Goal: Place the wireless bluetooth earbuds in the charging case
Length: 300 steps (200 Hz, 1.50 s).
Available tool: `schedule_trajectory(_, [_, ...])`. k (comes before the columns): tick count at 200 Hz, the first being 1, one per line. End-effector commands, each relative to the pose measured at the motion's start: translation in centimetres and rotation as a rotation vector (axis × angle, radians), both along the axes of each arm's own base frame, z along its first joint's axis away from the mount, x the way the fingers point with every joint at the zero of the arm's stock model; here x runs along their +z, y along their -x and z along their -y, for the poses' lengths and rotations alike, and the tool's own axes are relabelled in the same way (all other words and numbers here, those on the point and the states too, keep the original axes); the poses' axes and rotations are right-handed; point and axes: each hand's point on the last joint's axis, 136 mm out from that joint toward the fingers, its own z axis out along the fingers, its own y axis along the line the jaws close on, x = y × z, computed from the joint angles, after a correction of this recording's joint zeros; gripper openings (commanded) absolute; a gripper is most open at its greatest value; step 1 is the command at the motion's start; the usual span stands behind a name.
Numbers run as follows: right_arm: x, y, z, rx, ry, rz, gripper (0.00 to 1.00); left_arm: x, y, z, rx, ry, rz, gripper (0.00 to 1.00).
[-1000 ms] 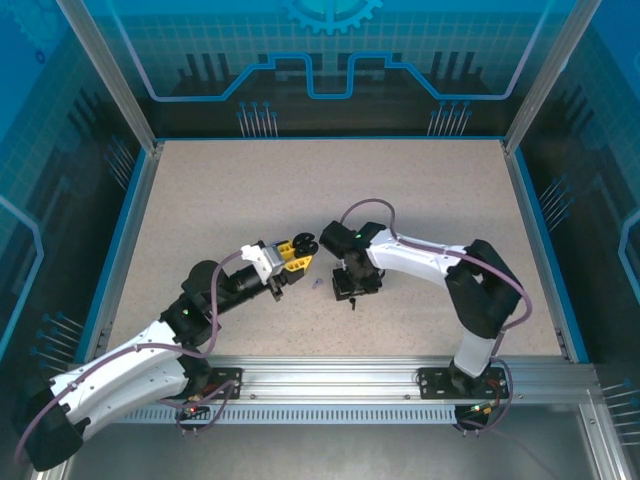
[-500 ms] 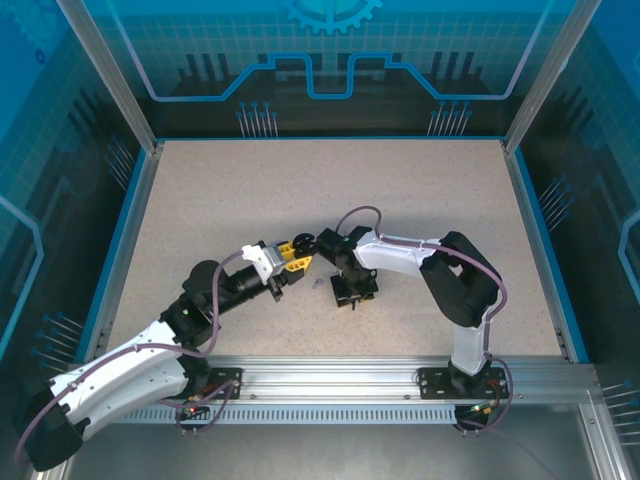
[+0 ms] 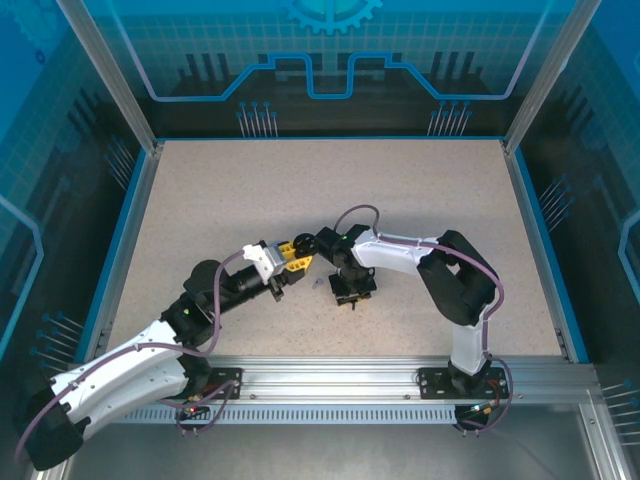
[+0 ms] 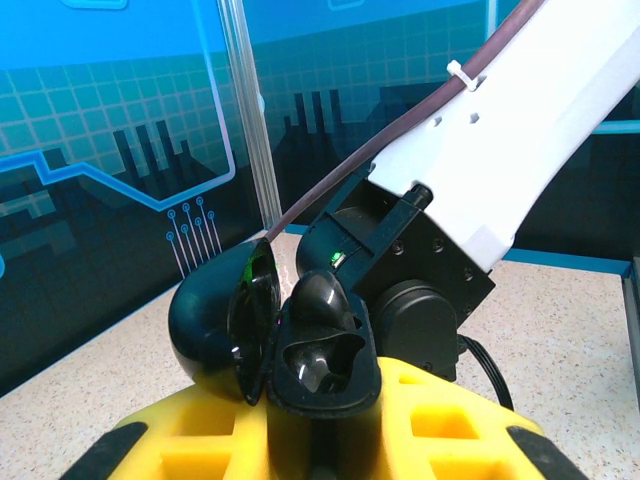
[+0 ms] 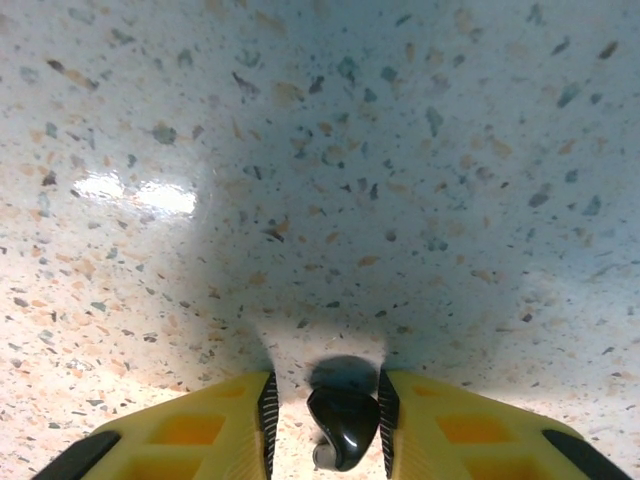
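— What sits at the bottom centre of the right wrist view?
— We see a black earbud (image 5: 343, 425) between the yellow fingers of the right gripper (image 5: 327, 405), over the speckled table (image 5: 320, 150); whether they pinch it we cannot tell.
— And the left wrist view?
— Low centre, the left gripper (image 4: 320, 410) clamps the open black charging case (image 4: 322, 365).

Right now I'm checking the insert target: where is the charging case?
Left wrist view: the charging case sits open in the left claw, directly before the right arm's wrist.
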Motion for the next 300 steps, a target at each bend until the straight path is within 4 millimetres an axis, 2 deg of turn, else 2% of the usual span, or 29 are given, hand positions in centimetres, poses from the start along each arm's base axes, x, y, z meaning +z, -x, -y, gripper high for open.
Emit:
schedule_trajectory(1, [-1.3,0.0,0.1,-0.001,0.019,-0.022,0.31,0.1,-0.2,0.0,0.013,-0.003,0.014,0.0])
schedule_trajectory(85, [0.2,-0.6,0.9,-0.015,-0.038,0.048,0.25,0.1,-0.2,0.0,0.013,-0.008,0.014,0.0])
schedule_trajectory(129, [2.1,-1.3,1.0,-0.008,-0.073,0.106,0.24,0.2,-0.2,0.1,0.009,-0.007,0.015,0.0])
schedule_trajectory(155, [4.1,-1.9,1.3,0.004,-0.113,0.17,0.23,0.1,-0.2,0.3,0.004,-0.006,0.006,0.0])
schedule_trajectory(176, [6.9,-2.5,1.5,0.015,-0.176,0.262,0.23,0.1,-0.3,0.5,-0.003,0.007,-0.006,0.0])
schedule_trajectory(195, [10.3,-3.1,1.6,0.028,-0.264,0.373,0.23,0.1,-0.4,1.0,-0.022,0.026,-0.024,0.0])
schedule_trajectory(231, [18.0,-3.8,1.5,0.066,-0.46,0.591,0.23,-0.5,-1.2,2.3,-0.049,0.027,-0.086,0.0])
schedule_trajectory(272, [26.4,-3.4,1.1,0.14,-0.656,0.827,0.22,-0.7,-2.0,3.5,-0.074,0.053,-0.136,0.0])
schedule_trajectory(300, [29.8,-2.6,0.6,0.202,-0.756,0.914,0.21,-0.7,-2.1,4.4,-0.104,0.057,-0.152,0.0])
